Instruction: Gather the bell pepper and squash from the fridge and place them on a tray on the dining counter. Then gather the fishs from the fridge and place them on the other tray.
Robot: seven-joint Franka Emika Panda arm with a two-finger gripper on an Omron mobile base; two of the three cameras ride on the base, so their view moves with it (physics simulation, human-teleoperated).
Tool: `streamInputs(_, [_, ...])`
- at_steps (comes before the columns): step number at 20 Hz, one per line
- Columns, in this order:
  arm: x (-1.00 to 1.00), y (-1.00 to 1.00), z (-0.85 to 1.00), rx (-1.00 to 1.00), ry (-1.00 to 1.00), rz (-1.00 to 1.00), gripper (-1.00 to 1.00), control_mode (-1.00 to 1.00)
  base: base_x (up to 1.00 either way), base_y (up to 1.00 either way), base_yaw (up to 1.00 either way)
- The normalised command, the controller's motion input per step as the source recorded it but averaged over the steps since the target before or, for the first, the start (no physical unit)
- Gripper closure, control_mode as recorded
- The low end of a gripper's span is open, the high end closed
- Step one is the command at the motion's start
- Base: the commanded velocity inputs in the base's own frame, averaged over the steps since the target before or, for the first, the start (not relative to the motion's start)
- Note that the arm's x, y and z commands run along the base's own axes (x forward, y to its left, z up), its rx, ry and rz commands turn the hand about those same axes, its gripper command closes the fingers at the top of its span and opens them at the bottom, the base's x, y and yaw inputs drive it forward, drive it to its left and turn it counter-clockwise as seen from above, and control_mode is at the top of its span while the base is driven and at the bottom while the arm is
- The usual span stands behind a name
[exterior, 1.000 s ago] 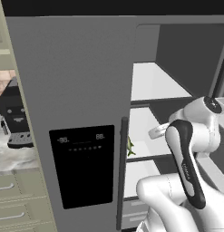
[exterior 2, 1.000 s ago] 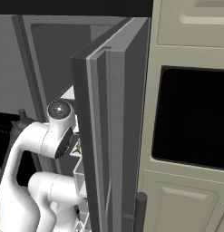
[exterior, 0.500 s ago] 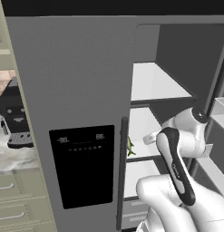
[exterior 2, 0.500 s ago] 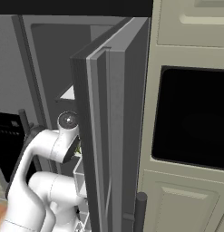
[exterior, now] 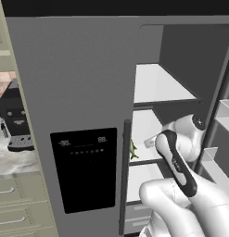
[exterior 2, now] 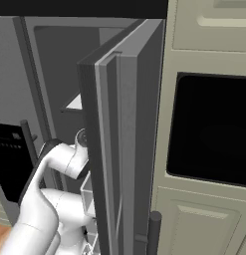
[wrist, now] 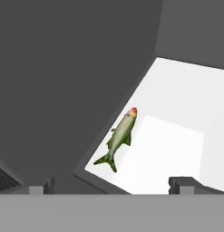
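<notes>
Fridge dispenser panel (exterior: 85,169): digits "88", "88"; rest illegible

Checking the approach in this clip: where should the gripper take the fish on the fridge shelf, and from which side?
Grip the fish across its thick mid-body, coming from above. It lies flat on the white shelf against the wall, so jaws should straddle its width. The gripper is open.

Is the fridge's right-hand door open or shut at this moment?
Open. The fridge shows white shelves with a fish lying on one, and the right door stands swung out edge-on.
</notes>
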Motion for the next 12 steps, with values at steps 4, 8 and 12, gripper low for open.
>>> streamInputs(4, [0.44,0.0,-0.24,-0.01,-0.03,0.11,-1.0,-1.0,0.0,0.0,0.0])
streamInputs(8, [0.11,0.2,-0.39,-0.08,-0.14,0.09,-1.0,-1.0,0.0,0.0,0.0])
streamInputs(12, [0.0,0.33,-0.41,-0.07,-0.14,0.08,-1.0,-1.0,0.0,0.0,0.0])
